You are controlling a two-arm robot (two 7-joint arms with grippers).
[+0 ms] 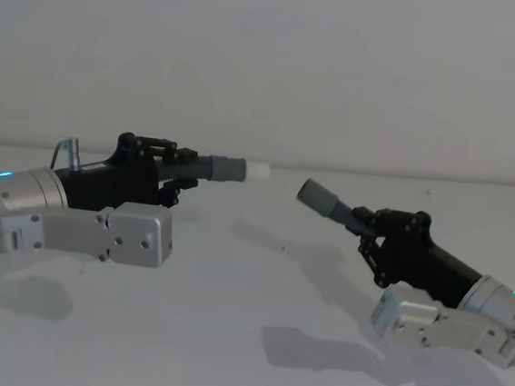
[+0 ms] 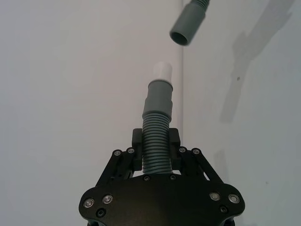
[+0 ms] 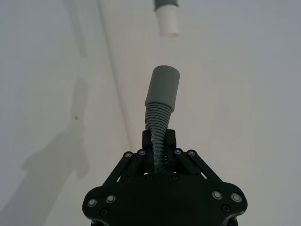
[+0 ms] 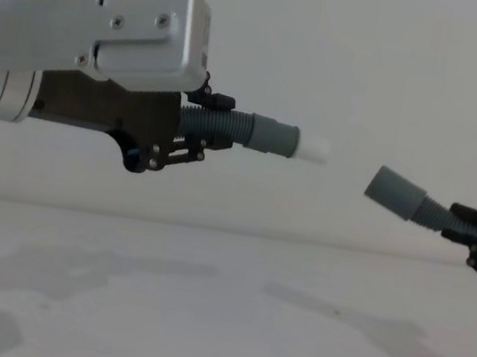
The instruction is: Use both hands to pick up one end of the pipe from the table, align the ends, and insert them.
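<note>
Both pipe pieces hang in the air above the white table [image 1: 253, 339]. My left gripper [image 1: 179, 172] is shut on the corrugated part of one grey piece [image 1: 213, 166], and its white-tipped end [image 1: 258, 169] points right. My right gripper [image 1: 370, 227] is shut on the other piece, whose plain grey cuff [image 1: 323, 199] points up and left at the white tip. A short gap separates the two ends. From the chest, the cuff [image 4: 395, 193] sits slightly lower than the white tip [image 4: 313, 149]. The left wrist view has the tip [image 2: 163, 71] facing the cuff's open mouth [image 2: 186, 24].
The arms cast soft shadows on the table [image 4: 217, 319] below them. A plain pale wall stands behind the table's far edge.
</note>
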